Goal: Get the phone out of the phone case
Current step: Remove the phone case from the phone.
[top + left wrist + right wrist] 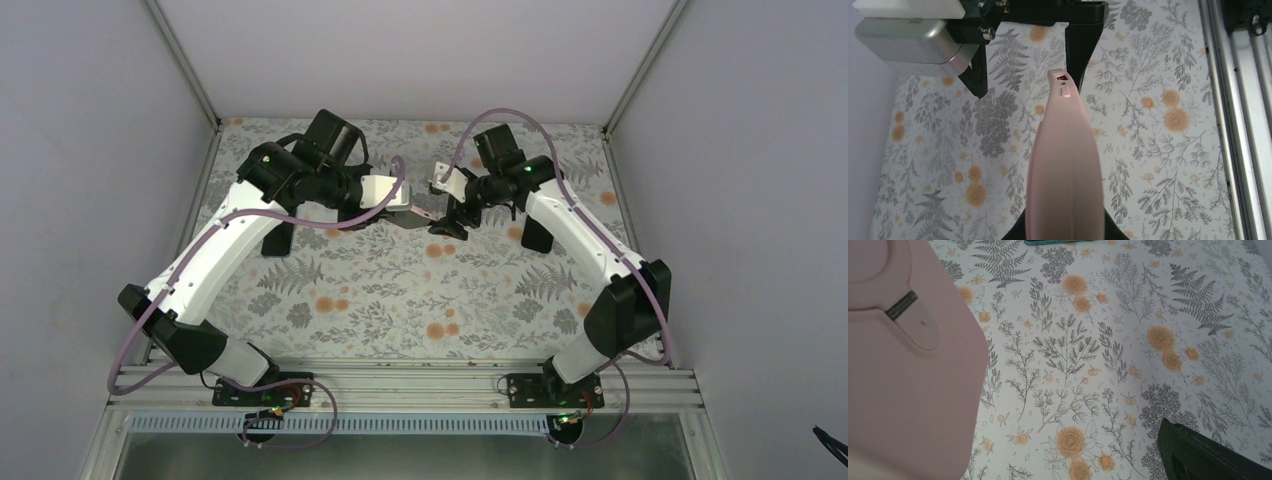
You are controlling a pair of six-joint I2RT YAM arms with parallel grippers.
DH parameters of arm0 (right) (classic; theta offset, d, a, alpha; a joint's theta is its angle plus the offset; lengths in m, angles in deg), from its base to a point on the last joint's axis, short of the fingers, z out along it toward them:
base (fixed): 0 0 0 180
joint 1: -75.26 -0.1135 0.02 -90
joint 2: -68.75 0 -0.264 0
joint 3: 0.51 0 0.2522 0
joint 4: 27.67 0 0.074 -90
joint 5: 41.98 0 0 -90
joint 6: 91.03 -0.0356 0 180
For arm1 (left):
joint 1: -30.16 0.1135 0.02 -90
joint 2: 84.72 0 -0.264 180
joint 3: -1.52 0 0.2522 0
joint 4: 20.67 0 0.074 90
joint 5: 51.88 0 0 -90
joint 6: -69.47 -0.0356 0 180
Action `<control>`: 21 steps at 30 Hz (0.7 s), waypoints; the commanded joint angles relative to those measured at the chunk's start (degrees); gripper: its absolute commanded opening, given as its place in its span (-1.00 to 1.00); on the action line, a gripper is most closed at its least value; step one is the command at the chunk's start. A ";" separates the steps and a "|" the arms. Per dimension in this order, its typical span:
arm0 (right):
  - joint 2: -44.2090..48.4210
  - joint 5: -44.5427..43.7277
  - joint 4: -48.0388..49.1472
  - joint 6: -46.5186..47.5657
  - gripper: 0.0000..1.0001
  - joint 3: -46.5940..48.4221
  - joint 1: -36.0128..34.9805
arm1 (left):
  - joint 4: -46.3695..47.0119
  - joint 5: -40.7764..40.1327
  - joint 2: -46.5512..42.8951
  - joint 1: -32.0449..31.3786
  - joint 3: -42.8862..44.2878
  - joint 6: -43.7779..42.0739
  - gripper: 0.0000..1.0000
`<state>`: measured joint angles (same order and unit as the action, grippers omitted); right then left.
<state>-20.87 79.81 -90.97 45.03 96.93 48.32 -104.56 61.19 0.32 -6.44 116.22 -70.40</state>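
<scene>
Item 1 – left arm (215,250): reaches from the near left corner toward the far middle of the table (400,300), which has a fern-and-flower print

Item 2 – left tool (1066,232): closed on the lower end of the phone case (1064,165); its 2 black fingers show only as slivers on either side of the case

Item 3 – phone case: salmon pink, held in the air above the table between the 2 arms. The left wrist view shows it nearly edge-on, free end pointing at the right tool. In the right wrist view a flat pink face fills the left side, with a rounded cutout showing a dark strip

Item 4 – phone: not made out; cannot tell whether it sits inside the case

Item 5 – right tool (1027,75): open, jaws wide apart, holding nothing. The case's tip lies just beside 1 finger; contact cannot be told

Item 6 – right arm (580,230): comes in from the near right corner

Item 7 – teal object (1048,241): on the table, cut off by the frame edge
</scene>
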 commanded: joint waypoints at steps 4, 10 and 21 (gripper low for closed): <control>-5.17 -5.12 0.64 3.91 0.98 8.26 1.42 | -7.54 7.20 -1.51 -1.55 1.27 -2.95 -0.95; -9.26 -9.44 2.99 3.11 0.99 10.44 2.88 | -7.66 5.54 -2.79 -1.54 1.12 -3.13 -0.95; -10.30 -13.28 6.20 0.44 1.00 10.97 7.27 | -7.57 5.05 -3.32 -1.46 0.96 -3.38 -0.95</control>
<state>-30.82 68.79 -87.69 47.76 105.74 54.57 -112.45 62.81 -1.45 -8.10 116.20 -72.65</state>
